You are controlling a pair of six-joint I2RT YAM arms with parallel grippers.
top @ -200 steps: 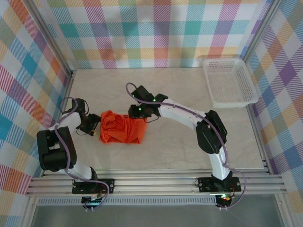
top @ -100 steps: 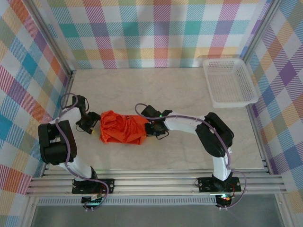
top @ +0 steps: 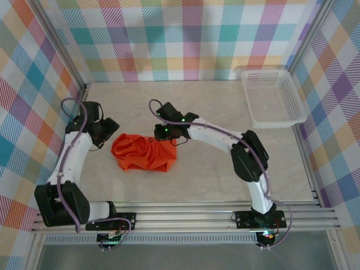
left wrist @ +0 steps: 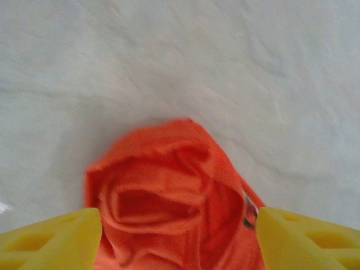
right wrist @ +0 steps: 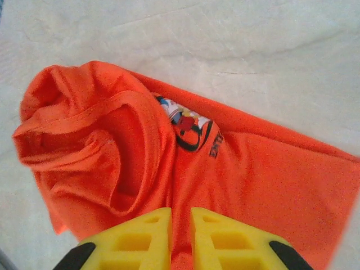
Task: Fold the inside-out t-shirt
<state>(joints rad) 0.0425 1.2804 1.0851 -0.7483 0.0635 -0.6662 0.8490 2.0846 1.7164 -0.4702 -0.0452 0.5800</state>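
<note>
The inside-out t-shirt [top: 143, 153] lies bunched in an orange-red heap on the table, left of centre. My left gripper [top: 104, 134] hovers at its far left end. In the left wrist view its yellow fingers [left wrist: 56, 239] stand wide apart and open, with crumpled shirt [left wrist: 174, 191] and a small dark label [left wrist: 247, 216] below the gap. My right gripper [top: 169, 134] is over the shirt's far right corner. In the right wrist view the right gripper [right wrist: 181, 219] is nearly closed, with a thin strip of shirt fabric [right wrist: 270, 180] in the slit. A coloured print [right wrist: 188, 126] shows beyond the fingers.
A white plastic basket [top: 274, 98] stands at the back right corner. Checked walls [top: 180, 39] enclose the table on three sides. Bare pale tabletop [top: 214, 174] stretches around the shirt, in front and to the right.
My right gripper dipped to the shirt's right edge, closed, and rose back to the far side. My left arm swung back and left, its jaws widening. The shirt's left end shifted left.
</note>
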